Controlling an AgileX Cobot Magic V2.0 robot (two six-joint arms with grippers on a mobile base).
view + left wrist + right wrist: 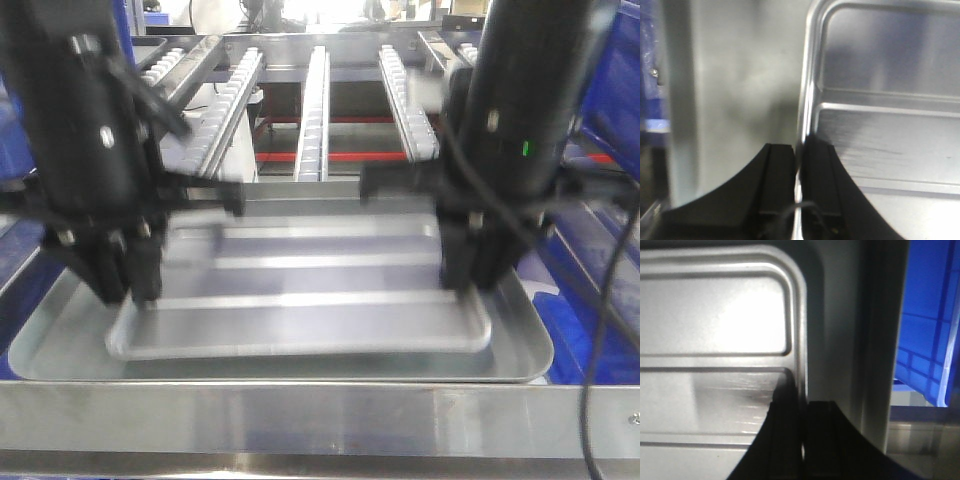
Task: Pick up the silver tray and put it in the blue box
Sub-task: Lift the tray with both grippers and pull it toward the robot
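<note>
Front-facing view: silver tray (pixel 300 300) sits within a larger tray (pixel 522 352). Left tool (pixel 125 285) pinches its left rim and right tool (pixel 475 275) its right rim, arms reaching steeply down. Blue box (pixel 927 330) stands rightward.

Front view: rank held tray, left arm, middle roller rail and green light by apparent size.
1. held tray and left arm, too close to rank; arm nearer camera.
2. roller rail.
3. green light.

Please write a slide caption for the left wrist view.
Left end effector shut on the rim of the silver tray.
</note>
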